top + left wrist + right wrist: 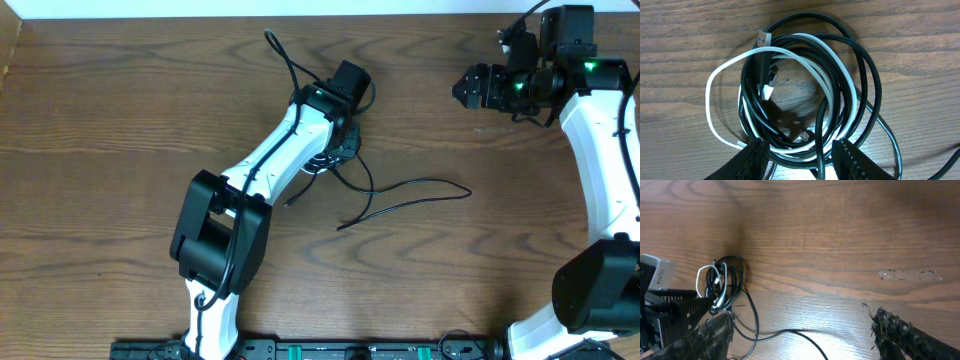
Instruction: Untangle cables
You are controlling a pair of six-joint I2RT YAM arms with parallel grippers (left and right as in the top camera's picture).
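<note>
The left gripper (799, 147) is about half open, its jaws straddling the near edge of the cables (805, 90), a coiled black-and-white bundle on the wooden table (680, 30). A USB plug (763, 38) lies at the coil's far edge. The right gripper (800, 330), spread wide, hangs well apart from the bundle.

You're looking at a brown wood-grain counter (100, 120), its grain running left to right across the overhead view. A pale strip (250, 8) borders its far edge. In the right wrist view you can see a whitish scuff (910, 275) on the wood, and a bright glare patch (840, 342) nearer the camera.
</note>
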